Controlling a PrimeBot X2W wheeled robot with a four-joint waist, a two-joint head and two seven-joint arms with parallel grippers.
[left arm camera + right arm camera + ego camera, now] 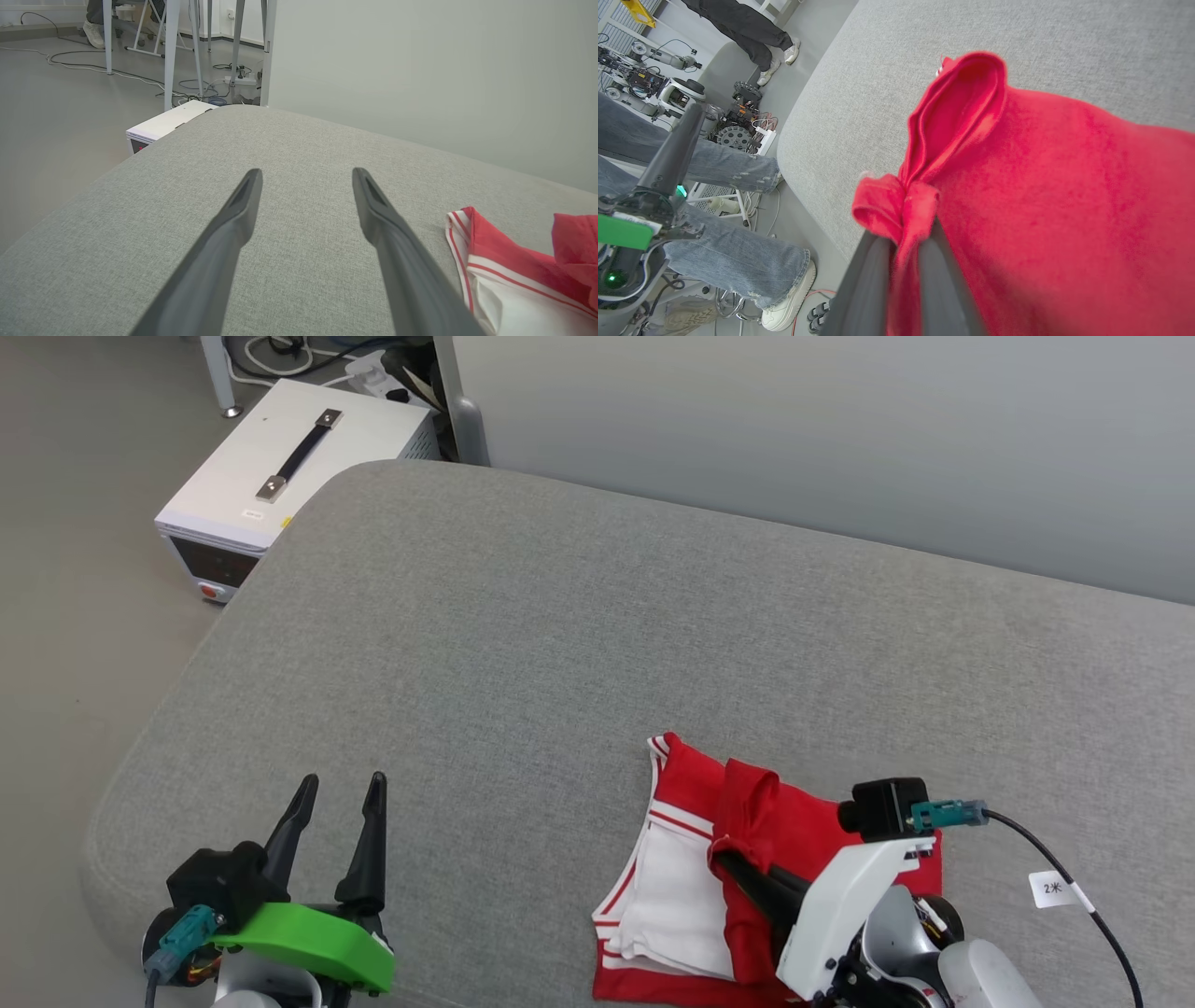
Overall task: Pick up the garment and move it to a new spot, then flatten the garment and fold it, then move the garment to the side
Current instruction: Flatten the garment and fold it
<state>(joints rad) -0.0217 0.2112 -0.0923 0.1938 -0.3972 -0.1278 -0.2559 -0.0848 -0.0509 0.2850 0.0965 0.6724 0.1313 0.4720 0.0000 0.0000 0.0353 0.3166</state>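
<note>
The right gripper [724, 861] pinches a raised red fold of the garment [672, 887], which lies half-doubled at the grey cushion's [523, 644] near right, so folding seems unfinished and the move aside undone, while the left gripper [341, 793] hovers spread and empty.

Garment [794, 821] past head view's bottom edge; tips of right fingers [761, 889] under cloth
</note>
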